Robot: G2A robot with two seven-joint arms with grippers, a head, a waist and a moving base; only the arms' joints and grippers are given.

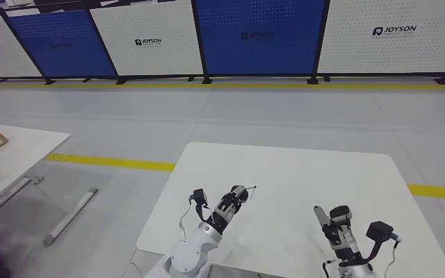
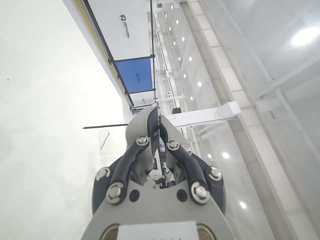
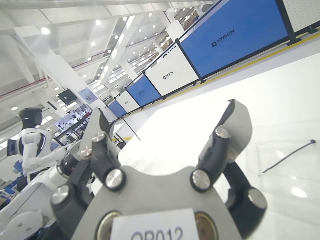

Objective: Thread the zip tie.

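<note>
My left gripper (image 1: 240,192) hovers over the near left part of the white table (image 1: 292,174), shut on a thin black zip tie (image 1: 251,187). In the left wrist view the fingers (image 2: 153,123) are pressed together and the tie's pointed tail (image 2: 105,126) sticks out sideways above the table. My right gripper (image 1: 329,211) is at the near right and stands open, nothing between its fingers (image 3: 232,116). A second black zip tie (image 3: 287,156) lies flat on the table beside the right gripper (image 3: 166,111), apart from it.
The table's near edge (image 1: 229,256) runs just beneath both arms. A second white table (image 1: 28,149) stands off to the left. Blue and white partition panels (image 1: 257,35) line the far side of the floor, behind a yellow line (image 1: 111,162).
</note>
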